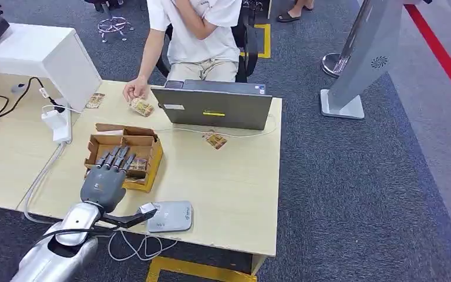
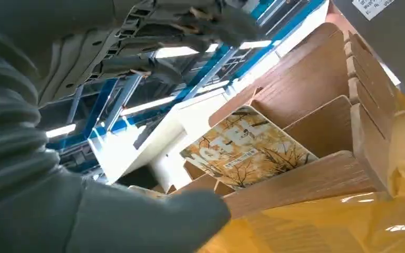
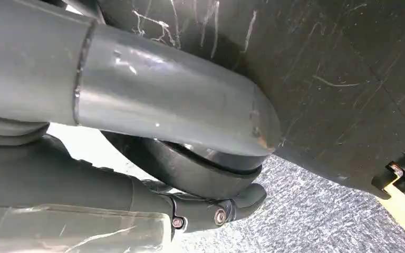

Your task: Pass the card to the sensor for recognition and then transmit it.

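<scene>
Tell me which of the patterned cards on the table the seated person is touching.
The card at the table's far edge, just left of the laptop, under the person's hand. The others lie untouched: one near the white stand, one before the laptop.

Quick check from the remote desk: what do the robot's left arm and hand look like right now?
The left arm is polished silver metal with a black cable running along it. The left hand is matte grey with darker fingers and a thick grey thumb. In the left wrist view, a grey ribbed cover wraps the wrist.
</scene>
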`<state>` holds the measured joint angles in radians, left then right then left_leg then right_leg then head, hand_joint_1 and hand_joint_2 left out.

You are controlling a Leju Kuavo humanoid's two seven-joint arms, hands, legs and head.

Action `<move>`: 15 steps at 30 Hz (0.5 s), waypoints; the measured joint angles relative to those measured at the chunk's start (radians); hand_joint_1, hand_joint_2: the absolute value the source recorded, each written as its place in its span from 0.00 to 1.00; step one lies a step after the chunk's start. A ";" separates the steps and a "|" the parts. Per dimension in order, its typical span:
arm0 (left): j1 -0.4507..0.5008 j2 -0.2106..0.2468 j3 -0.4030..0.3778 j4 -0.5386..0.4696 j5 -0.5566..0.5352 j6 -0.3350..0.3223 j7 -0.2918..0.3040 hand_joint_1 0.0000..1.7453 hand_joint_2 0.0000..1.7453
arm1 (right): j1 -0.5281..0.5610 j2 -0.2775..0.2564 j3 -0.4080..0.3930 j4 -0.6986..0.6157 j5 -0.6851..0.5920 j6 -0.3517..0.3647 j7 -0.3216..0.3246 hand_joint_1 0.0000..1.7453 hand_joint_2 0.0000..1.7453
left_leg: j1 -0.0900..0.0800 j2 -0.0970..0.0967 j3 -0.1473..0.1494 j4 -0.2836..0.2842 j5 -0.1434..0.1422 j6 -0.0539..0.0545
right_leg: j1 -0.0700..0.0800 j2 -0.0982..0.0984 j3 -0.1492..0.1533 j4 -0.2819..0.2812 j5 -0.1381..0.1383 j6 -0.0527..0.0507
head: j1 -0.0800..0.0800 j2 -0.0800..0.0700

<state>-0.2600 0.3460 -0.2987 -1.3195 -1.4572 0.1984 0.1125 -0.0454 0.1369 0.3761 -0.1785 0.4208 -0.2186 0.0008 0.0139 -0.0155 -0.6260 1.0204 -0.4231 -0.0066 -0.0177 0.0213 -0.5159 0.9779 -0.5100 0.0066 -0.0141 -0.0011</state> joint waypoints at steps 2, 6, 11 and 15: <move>-0.003 -0.002 0.000 0.005 0.002 0.000 -0.005 1.00 1.00 | 0.000 0.000 0.000 0.000 0.000 0.000 0.000 0.00 0.00 | 0.000 0.000 0.000 0.000 0.000 0.000 | 0.000 0.000 0.000 0.000 0.000 0.000 | 0.000 0.000; -0.005 -0.005 0.000 0.008 0.005 -0.001 -0.008 1.00 1.00 | 0.000 0.000 0.000 0.000 0.000 0.000 0.000 0.00 0.00 | 0.000 0.000 0.000 0.000 0.000 0.000 | 0.000 0.000 0.000 0.000 0.000 0.000 | 0.000 0.000; -0.005 -0.007 0.000 0.009 0.014 -0.001 -0.010 1.00 1.00 | 0.000 0.000 0.000 0.000 0.002 0.000 0.000 0.00 0.00 | 0.000 0.000 0.000 0.000 0.000 0.000 | 0.000 0.000 0.000 0.000 0.000 0.000 | 0.000 0.000; -0.006 -0.006 0.000 0.009 0.023 -0.001 -0.014 1.00 1.00 | 0.000 0.000 0.000 0.000 0.002 0.000 0.000 0.00 0.00 | 0.000 0.000 0.000 0.000 0.000 0.000 | 0.000 0.000 0.000 0.000 0.000 0.000 | 0.000 0.000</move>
<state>-0.2657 0.3403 -0.2983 -1.3108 -1.4343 0.1972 0.0980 -0.0453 0.1369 0.3761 -0.1785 0.4231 -0.2186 0.0004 0.0140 -0.0156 -0.6260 1.0204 -0.4231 -0.0066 -0.0176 0.0213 -0.5157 0.9780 -0.5100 0.0066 -0.0141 -0.0011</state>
